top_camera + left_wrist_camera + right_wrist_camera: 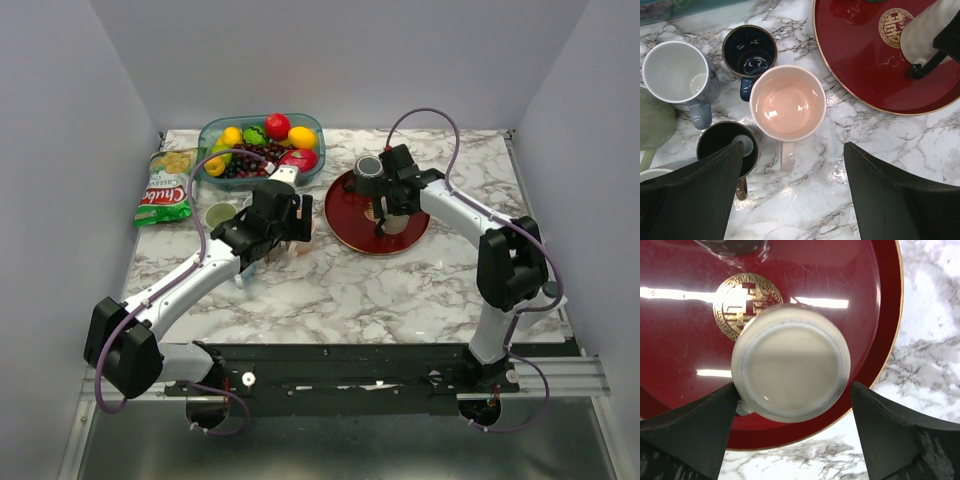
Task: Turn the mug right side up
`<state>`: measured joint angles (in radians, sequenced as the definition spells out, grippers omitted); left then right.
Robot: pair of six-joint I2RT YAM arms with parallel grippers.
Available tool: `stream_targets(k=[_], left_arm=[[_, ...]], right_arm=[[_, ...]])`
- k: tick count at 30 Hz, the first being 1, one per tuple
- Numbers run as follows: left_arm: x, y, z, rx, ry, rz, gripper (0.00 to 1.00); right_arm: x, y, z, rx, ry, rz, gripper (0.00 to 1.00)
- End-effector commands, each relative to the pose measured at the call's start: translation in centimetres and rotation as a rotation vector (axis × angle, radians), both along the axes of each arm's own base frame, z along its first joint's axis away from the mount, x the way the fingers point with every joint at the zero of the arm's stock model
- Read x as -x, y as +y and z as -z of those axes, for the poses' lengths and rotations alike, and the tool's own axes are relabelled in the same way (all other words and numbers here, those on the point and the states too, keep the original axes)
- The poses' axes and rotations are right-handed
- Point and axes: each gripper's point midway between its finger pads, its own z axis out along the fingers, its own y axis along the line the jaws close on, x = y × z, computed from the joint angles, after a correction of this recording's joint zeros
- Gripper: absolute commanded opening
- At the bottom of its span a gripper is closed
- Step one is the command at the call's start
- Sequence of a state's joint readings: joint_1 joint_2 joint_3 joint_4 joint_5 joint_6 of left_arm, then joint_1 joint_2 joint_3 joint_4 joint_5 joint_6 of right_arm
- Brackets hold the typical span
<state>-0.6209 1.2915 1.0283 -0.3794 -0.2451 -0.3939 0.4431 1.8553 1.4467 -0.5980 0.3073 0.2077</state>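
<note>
**Overhead and wrist views, mug-righting task.** The mug [790, 362] stood upside down on the red plate [880, 300], its pale unglazed base facing upward, partly covering the plate's gold central emblem [737, 300]. The right fingers [690, 440] were spread wide and held nothing. One fingertip lay at each side of the mug, close to its wall, though contact could not be confirmed. In the overhead view the plate [345, 225] sat on the marble desk [400, 290] right of centre, with a small grey cup [368, 166] upside down near its far rim.

The left fingers [690, 200] were likewise wide open and empty, hanging above a group of upright mugs just left of the plate: a pink mug [787, 102], a dark blue mug [750, 50], a white mug [675, 72] and a black mug [727, 145], the last partly hidden by one finger. The pink mug stood just beside the plate's rim.

At the far left of the desk lay a tray of fruit [312, 122] and, beside it, a bag of chips [165, 188].
</note>
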Motion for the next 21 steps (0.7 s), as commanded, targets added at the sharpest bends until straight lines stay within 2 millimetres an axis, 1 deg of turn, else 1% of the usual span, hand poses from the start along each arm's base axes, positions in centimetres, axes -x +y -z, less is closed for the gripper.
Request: stream_targets(k=[1, 4, 6, 8, 10, 11, 14, 18, 21], left_arm=[[-0.3, -0.3, 0.2, 0.025, -0.002, 0.001, 0.89], [-0.3, -0.4, 0.3, 0.026, 0.0, 0.003, 0.89], [-0.3, -0.3, 0.3, 0.026, -0.001, 0.003, 0.89], [-0.3, -0.3, 0.2, 0.028, -0.003, 0.002, 0.89], [-0.2, -0.3, 0.3, 0.028, -0.002, 0.002, 0.89], [-0.2, -0.3, 0.3, 0.028, -0.002, 0.003, 0.9], [-0.2, -0.3, 0.4, 0.029, 0.002, 0.003, 0.9], [-0.2, -0.3, 0.3, 0.03, 0.001, 0.005, 0.9], [-0.2, -0.2, 0.3, 0.028, 0.0, 0.001, 0.91]], right_arm=[[2.5, -0.1, 0.5, -0.066, 0.072, 0.077, 1.0], [3.1, -0.2, 1.3, -0.084, 0.095, 0.129, 0.96], [3.5, 0.0, 1.8, -0.104, 0.121, 0.171, 0.85], [3.7, 0.1, 2.0, -0.12, 0.128, 0.195, 0.77], [3.6, 0.3, 2.3, -0.138, 0.125, 0.222, 0.74], [3.4, 0.3, 2.5, -0.14, 0.118, 0.234, 0.71], [2.5, 0.2, 2.2, -0.14, 0.084, 0.274, 0.66], [1.4, 0.2, 2.5, -0.139, 0.055, 0.311, 0.61], [0.8, 0.4, 2.5, -0.144, 0.041, 0.323, 0.58]])
